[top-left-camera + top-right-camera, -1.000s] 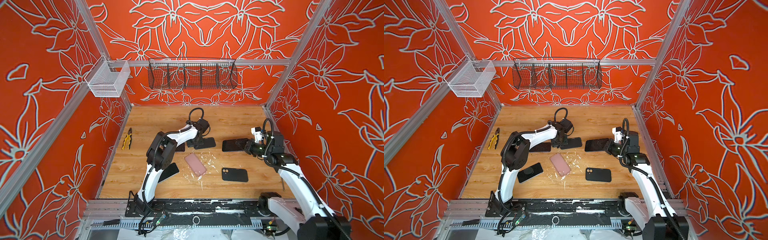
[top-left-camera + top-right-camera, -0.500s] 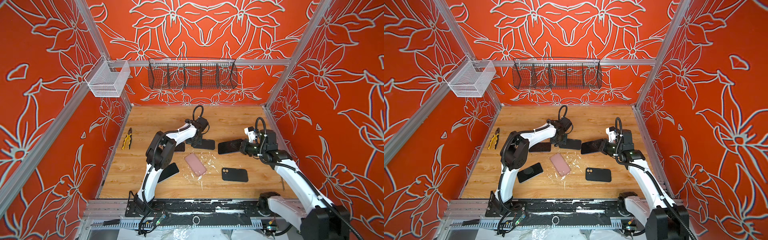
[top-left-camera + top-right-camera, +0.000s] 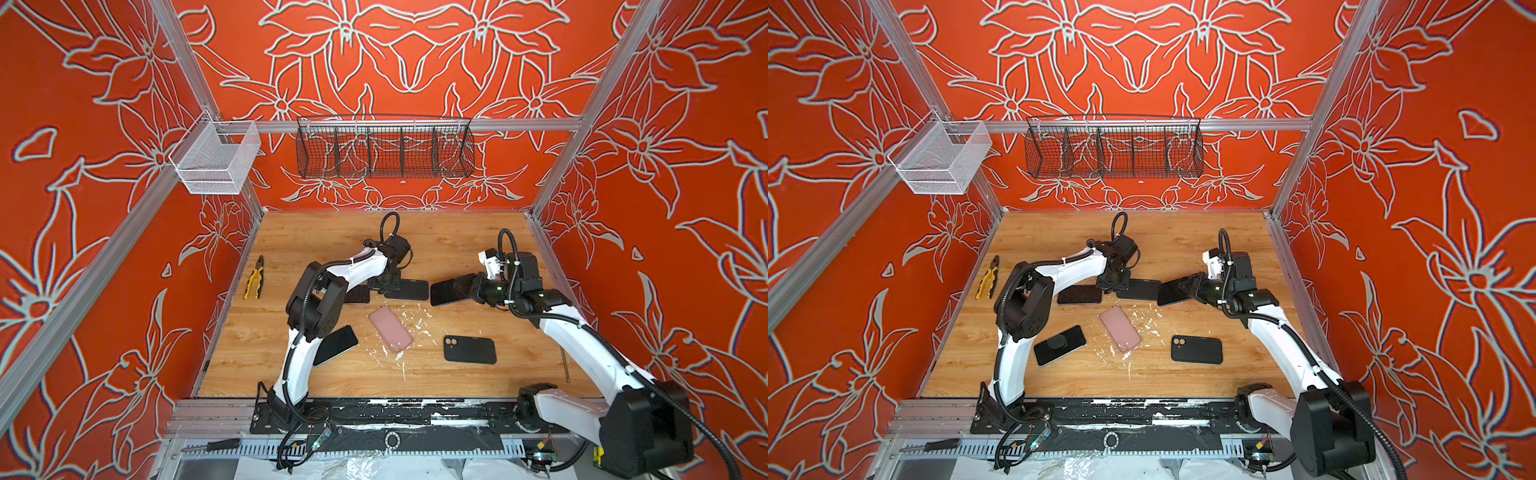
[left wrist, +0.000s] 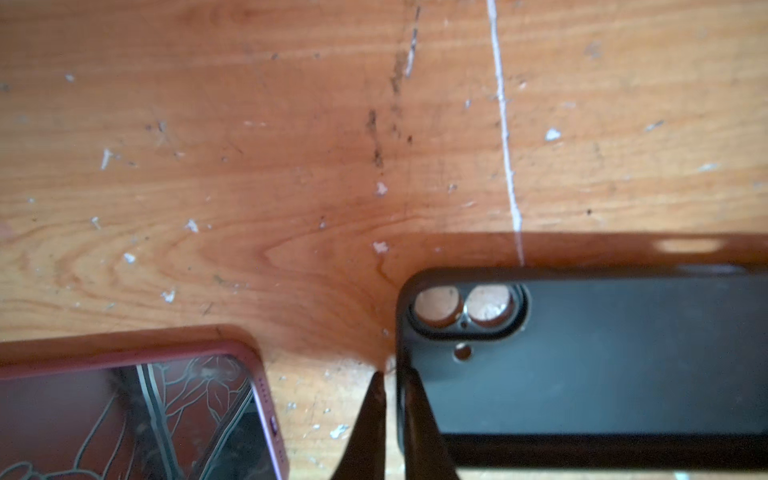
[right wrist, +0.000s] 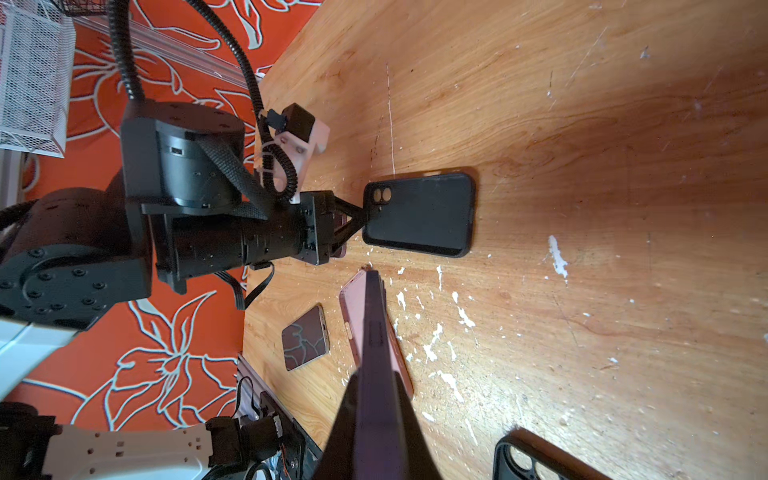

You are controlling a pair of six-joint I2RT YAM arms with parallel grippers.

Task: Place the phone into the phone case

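Ok so both top views: two black cases (image 3: 469, 349), one pink case (image 3: 390, 328), three phones (image 3: 338, 343). The right gripper (image 3: 471, 287) clamped one phone (image 3: 446, 292), just beside the black case (image 3: 411, 290) at the left gripper (image 3: 386, 286). Left wrist: fingers (image 4: 368, 428) straddled its rim, grip unclear; beside them a phone (image 4: 104, 419) sat in a reddish case (image 4: 268, 399). Right wrist: cases and a phone on the table (image 5: 623, 208) ahead.

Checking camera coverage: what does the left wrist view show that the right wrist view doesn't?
Left wrist only: the mirror-like screen of the pink-cased phone. Right wrist only: the phone held edge-on in the right claw, a loose pink case and a second black case. Both: the left claw straddling the end wall of the black case on the wooden table.
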